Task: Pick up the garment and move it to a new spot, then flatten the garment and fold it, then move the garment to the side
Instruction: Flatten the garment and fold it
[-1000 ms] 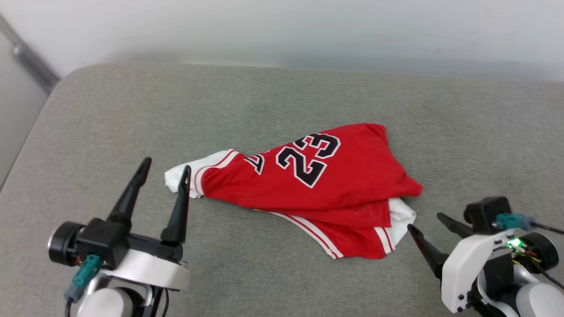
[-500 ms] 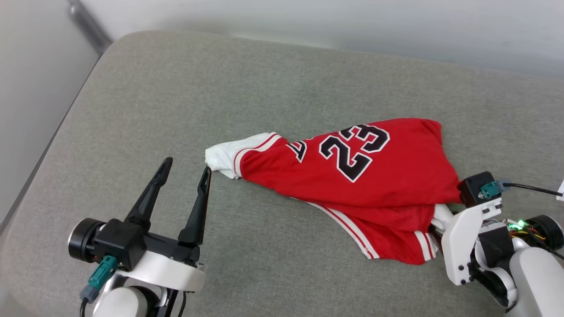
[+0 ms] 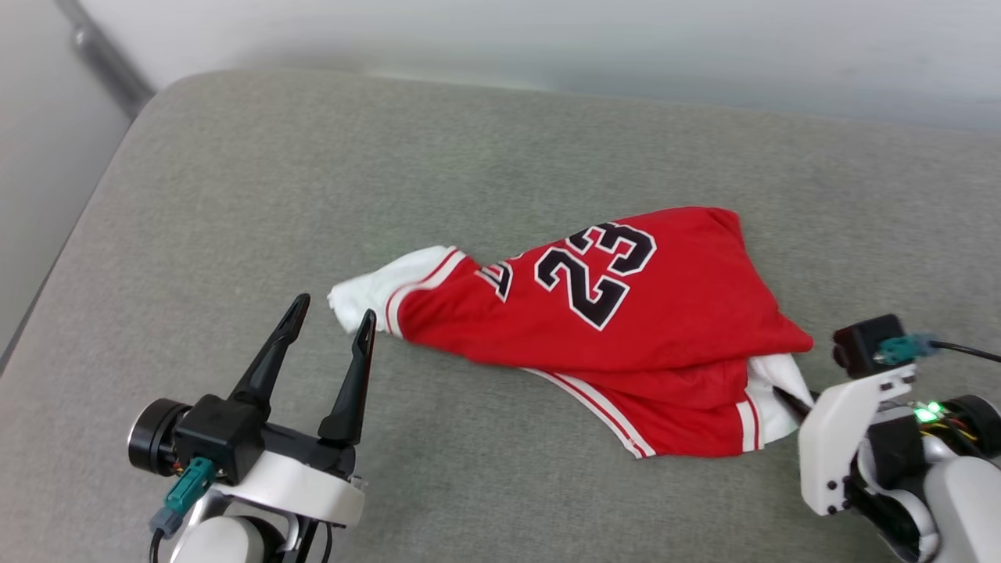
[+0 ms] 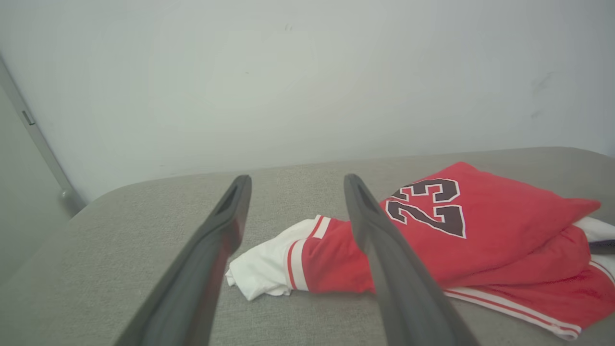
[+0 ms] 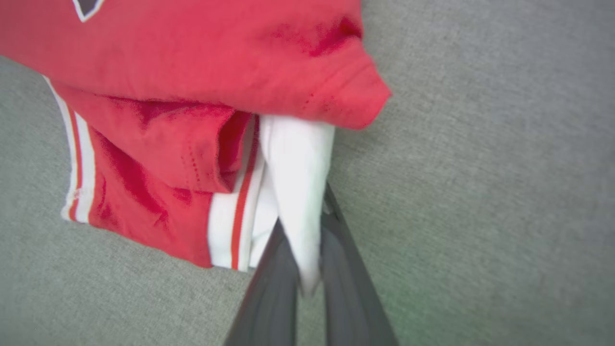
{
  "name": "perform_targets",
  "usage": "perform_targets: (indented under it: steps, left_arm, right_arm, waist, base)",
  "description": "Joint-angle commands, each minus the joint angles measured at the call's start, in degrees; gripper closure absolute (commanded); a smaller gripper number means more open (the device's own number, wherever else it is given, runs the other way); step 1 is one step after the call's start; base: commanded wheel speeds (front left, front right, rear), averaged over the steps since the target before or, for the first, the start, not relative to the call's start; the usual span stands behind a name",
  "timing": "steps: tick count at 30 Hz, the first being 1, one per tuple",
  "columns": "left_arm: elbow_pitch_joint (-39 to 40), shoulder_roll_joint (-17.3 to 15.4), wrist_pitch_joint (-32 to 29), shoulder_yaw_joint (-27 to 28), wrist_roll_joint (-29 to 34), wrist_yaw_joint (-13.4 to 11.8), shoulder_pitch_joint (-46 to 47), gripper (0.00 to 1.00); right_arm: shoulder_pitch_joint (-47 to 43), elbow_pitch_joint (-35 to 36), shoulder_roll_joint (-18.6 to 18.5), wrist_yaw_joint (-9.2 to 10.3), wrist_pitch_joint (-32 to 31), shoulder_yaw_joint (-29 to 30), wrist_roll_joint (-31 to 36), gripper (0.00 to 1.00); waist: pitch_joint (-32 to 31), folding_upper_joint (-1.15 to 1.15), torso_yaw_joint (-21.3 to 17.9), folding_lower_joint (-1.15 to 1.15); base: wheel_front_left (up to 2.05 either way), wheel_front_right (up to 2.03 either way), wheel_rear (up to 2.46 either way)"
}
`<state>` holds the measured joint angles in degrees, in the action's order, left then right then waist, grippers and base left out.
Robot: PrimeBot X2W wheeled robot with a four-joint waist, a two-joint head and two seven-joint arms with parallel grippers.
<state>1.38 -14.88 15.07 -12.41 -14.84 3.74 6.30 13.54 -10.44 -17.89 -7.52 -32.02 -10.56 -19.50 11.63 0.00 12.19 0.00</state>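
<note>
Red garment [image 3: 626, 328] sleeve [image 5: 295, 158] pinched between right gripper [image 5: 303, 216] fingers [image 5: 348, 288].

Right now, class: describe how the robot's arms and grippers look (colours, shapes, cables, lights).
The left gripper and right gripper each have two long, tapering dark fingers on a black block. White rounded shells cover the wrists. Each wrist carries a teal connector; a black cable and a green light show on the right.

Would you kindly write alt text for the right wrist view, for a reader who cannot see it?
The right gripper pinches the white sleeve of a crumpled red garment lying on a grey cushion.
</note>
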Motion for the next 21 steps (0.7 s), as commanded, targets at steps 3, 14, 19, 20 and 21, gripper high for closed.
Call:
perform_targets:
  steps: [3,14,19,20,21]
  left_arm:
    - [-0.4,0.2,0.1,0.9,0.3,0.4,-1.0,0.0]
    - [-0.8,0.4,0.1,2.2,0.9,1.5,-1.4,0.0]
    - [-1.8,0.5,0.1,1.5,1.0,2.1,-0.6,0.0]
    - [-1.9,0.5,0.1,1.5,0.9,2.1,-0.6,0.0]
    - [-2.1,0.6,0.1,1.6,0.8,2.2,-0.7,0.0]
  right_arm:
    - [-3.1,4.5,0.3,0.06,-0.6,3.7,-2.3,1.0]
    - [-13.1,12.5,6.5,0.04,-6.5,26.1,-2.0,1.0]
    - [-15.8,7.6,6.4,0.05,-7.1,28.0,3.0,1.0]
    - [-16.0,6.7,6.7,0.05,-6.6,27.6,3.3,1.0]
    - [-15.8,5.9,6.8,0.05,-6.0,27.2,3.5,1.0]
  waist:
    - [-1.7,0.0,-3.2,0.0]
    - [-2.4,0.0,-8.6,0.0]
    - [-1.9,0.0,-9.0,0.0]
    - [-1.9,0.0,-9.1,0.0]
    - [-1.9,0.0,-9.2,0.0]
  base:
    - [0.0,0.0,0.0]
    - [0.0,0.0,0.0]
    - [0.0,0.0,0.0]
    - [0.0,0.0,0.0]
    - [0.0,0.0,0.0]
